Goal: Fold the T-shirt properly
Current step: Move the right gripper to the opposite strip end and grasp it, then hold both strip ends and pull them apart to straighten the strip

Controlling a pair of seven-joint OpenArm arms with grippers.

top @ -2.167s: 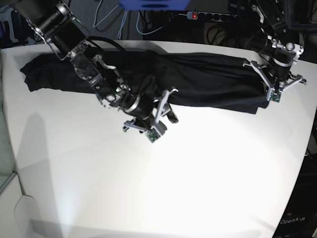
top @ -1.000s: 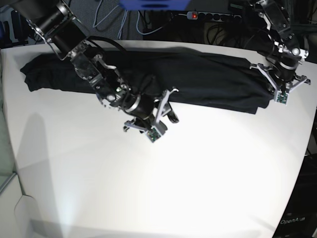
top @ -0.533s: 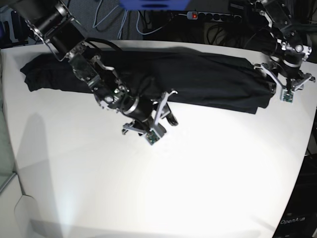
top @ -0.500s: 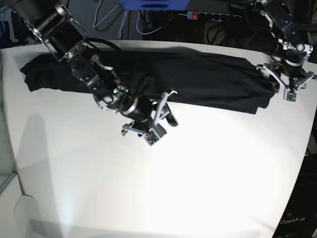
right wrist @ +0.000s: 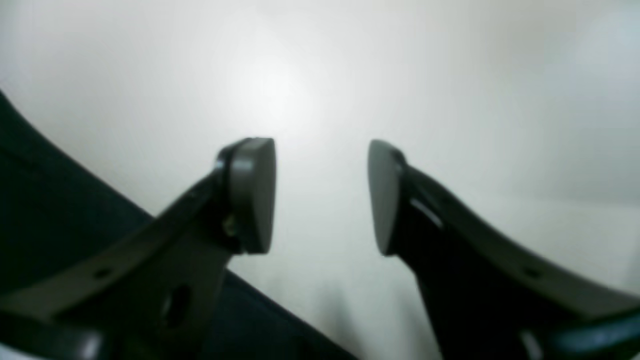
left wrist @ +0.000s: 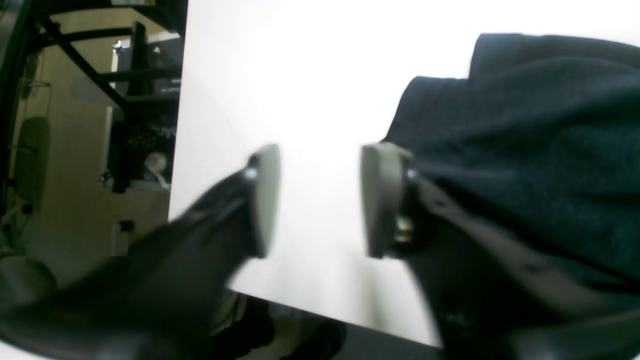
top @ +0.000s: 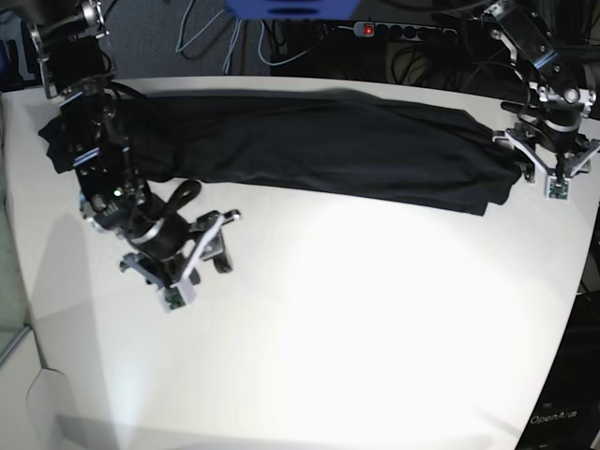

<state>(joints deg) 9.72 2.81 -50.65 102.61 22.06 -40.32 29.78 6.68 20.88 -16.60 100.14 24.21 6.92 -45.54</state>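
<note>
You see the black T-shirt [top: 319, 150] lying as a long folded band across the far side of the white table [top: 356, 337]. Your left gripper [left wrist: 320, 200] sits just off the shirt's end, fingers spread with nothing between them. Your right gripper [right wrist: 322, 195] hangs over bare table beside the shirt, fingers likewise spread and empty.
</note>
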